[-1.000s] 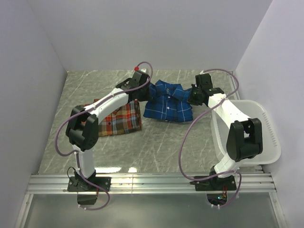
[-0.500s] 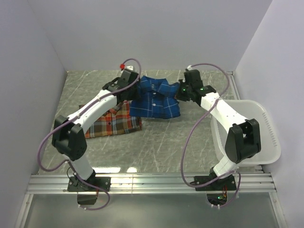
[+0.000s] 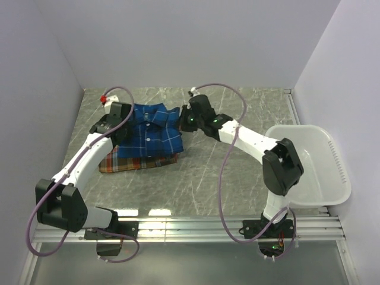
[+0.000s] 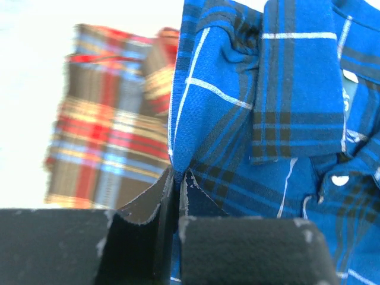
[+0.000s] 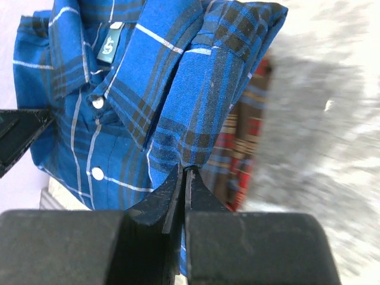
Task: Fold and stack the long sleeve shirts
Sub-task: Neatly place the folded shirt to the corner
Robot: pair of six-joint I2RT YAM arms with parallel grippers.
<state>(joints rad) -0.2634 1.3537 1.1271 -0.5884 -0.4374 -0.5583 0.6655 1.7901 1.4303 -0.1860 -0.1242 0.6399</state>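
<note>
**Operator:** State the item count.

**Technician:** Two long sleeve shirts, one container, two end effectors. Shirt one is the blue shirt [image 3: 151, 133], plaid with thin white and dark checks. Shirt two is the red-orange shirt [image 3: 133, 161], plaid with dark and cream checks. The container is one white basket [image 3: 332, 155].

**Operator:** Location of each shirt?

**Technician:** Both are on the left half of the tabletop [image 3: 214, 172]. The red-orange shirt lies flat on the surface as a folded rectangle. The blue shirt sits over it with its collar and buttons facing up. It covers the far portion, and a near strip of the red-orange shirt shows past the blue hem. Whether the blue cloth rests fully on the lower shirt cannot be told.

**Operator:** Contents of the basket?

**Technician:** Only its white walls and floor show. It stands at the right edge of the tabletop, well apart from both shirts. The right arm's upper link crosses in front of its left wall.

**Operator:** End effector status?

**Technician:** The left end effector [image 4: 178, 178] has its fingers together, clamped on a fold at the left edge of the blue shirt. The right end effector [image 5: 184, 175] is likewise pinched shut on the right edge of the blue shirt. In the top view the two stand at opposite sides of the collar end.
</note>
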